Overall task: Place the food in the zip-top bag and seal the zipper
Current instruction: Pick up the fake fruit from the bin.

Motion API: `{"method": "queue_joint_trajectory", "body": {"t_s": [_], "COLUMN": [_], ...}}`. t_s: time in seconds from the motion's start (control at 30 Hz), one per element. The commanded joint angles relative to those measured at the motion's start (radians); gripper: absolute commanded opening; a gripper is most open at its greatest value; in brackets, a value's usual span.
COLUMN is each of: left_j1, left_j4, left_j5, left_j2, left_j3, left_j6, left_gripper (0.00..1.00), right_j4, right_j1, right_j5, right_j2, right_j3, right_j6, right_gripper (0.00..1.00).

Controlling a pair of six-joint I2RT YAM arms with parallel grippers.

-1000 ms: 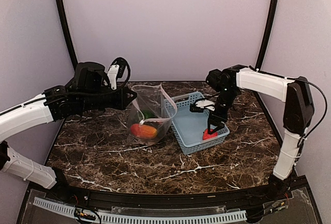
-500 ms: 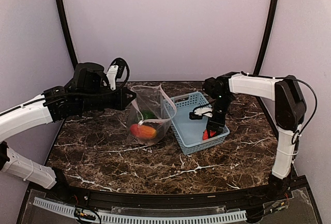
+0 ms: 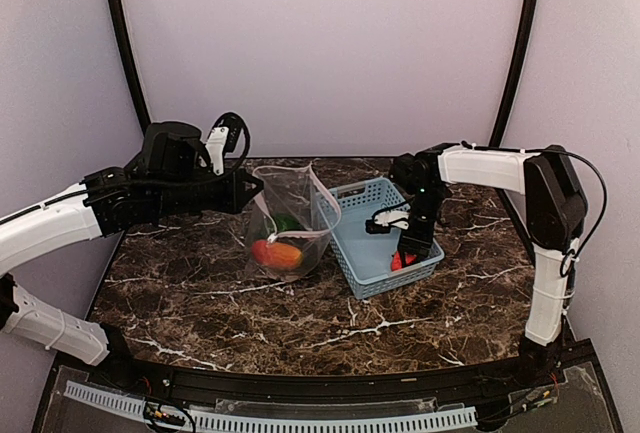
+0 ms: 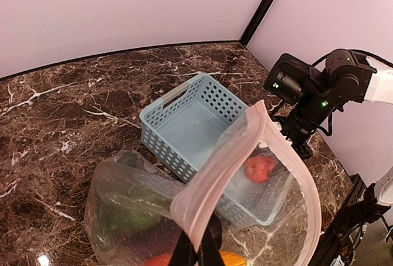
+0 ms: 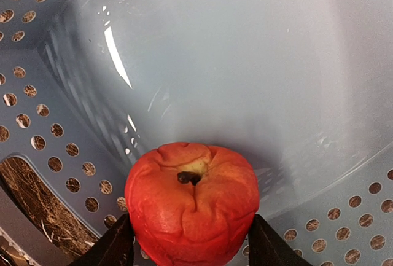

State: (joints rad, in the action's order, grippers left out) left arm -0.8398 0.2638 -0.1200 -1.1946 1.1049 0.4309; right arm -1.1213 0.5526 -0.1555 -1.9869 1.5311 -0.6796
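My left gripper is shut on the rim of the clear zip-top bag and holds its mouth up and open; the pale zipper strip arcs up from my closed fingers. An orange mango and a green pepper lie inside the bag. My right gripper reaches down into the light blue basket. Its fingers press both sides of the red-yellow fruit at the basket's near right corner. The fruit also shows in the left wrist view. Eggplant and strawberry are not visible.
The basket stands right of the bag, touching it, and holds nothing but the red fruit. Its perforated walls close in around my right fingers. Dark marble table spreads in front; black frame posts and walls stand behind.
My right gripper has dropped into the basket's near right corner, down around the red-yellow fruit. The left arm and the bag have not moved.
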Motion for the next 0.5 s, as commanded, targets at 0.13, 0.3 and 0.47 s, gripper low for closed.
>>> {"method": "queue_joint_trajectory", "body": {"t_s": [0.13,0.3,0.47], "left_j1": [0.005,0.005,0.006], "left_j4": [-0.007,-0.006,-0.011], "left_j5": [0.003,0.002,0.006], "left_j2": [0.036,0.033,0.026], "left_j3": [-0.016,-0.016,-0.017], "left_j6": [0.009,0.009,0.012], "left_gripper": [0.01,0.01,0.01], "right_j4": [0.002,-0.011,-0.013], "right_j1": [-0.006,-0.006,-0.007], "right_j5": [0.006,-0.012,-0.027], "right_j2": [-0.020,-0.007,0.010], "right_j3": [0.021,0.047,0.056], "right_j6": [0.009,0.018,0.031], "right_gripper": [0.46,0.43,0.42]}}
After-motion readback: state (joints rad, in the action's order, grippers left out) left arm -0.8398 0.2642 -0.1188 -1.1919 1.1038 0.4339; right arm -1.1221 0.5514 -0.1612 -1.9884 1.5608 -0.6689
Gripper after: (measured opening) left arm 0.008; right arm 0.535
